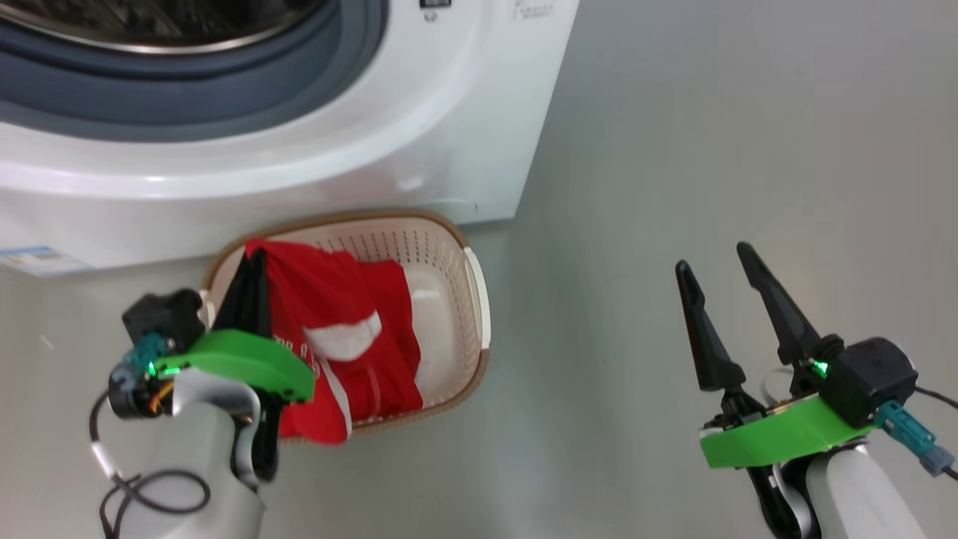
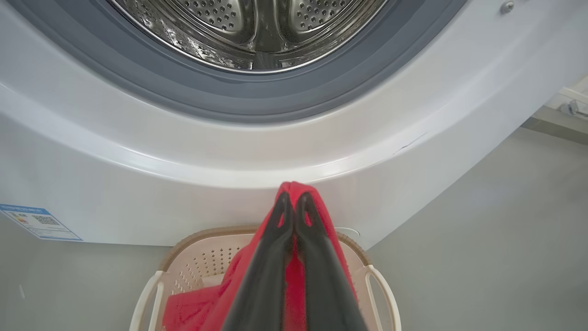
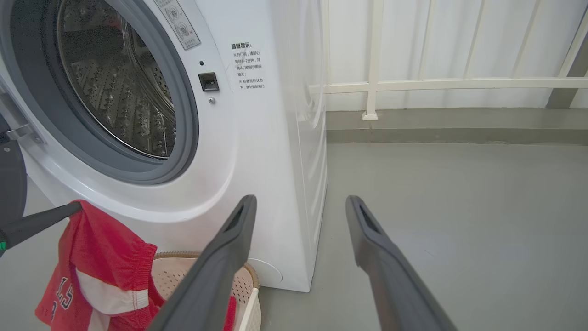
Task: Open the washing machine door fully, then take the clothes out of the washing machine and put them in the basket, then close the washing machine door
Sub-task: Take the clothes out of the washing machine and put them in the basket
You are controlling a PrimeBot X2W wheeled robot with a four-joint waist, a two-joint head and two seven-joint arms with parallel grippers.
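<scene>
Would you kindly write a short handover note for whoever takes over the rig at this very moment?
Left tool: shut on the red garment, holding it over the basket in front of the washing machine.
Right tool: open, empty, above the floor.
Garment: its lower part lies in the basket and over the near rim.
Done: door open; garment out of the drum, which looks empty as far as it shows.
Left: release the garment into the basket, then close the door.
</scene>
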